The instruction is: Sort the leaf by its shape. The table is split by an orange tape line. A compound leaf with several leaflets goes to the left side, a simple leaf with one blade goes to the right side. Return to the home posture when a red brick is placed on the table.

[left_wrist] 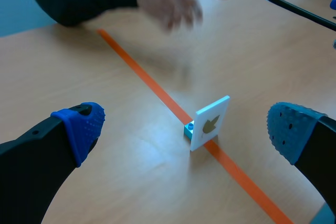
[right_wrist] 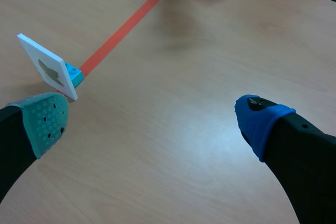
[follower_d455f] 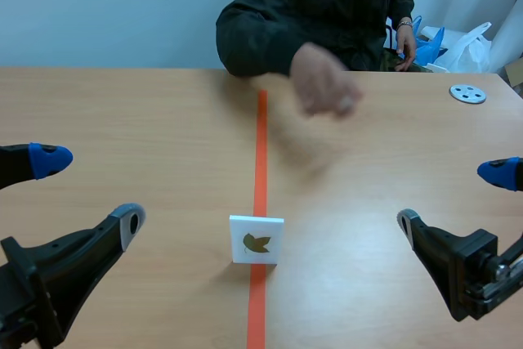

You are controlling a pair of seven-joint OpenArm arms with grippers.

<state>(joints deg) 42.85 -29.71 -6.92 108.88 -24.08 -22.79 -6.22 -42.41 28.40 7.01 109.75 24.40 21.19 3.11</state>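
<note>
A flat grey round disc with holes (follower_d455f: 467, 93) lies on the light wooden table (follower_d455f: 122, 120), near its far right corner. Beyond that edge sit a white plastic bag (follower_d455f: 478, 46) and a blue bag (follower_d455f: 431, 41), beside a person in a black jacket (follower_d455f: 327, 6).

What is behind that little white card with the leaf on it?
A small blue block sits against the back of the white card, on the orange tape line. The card covers most of the block, so how they join cannot be seen.
</note>
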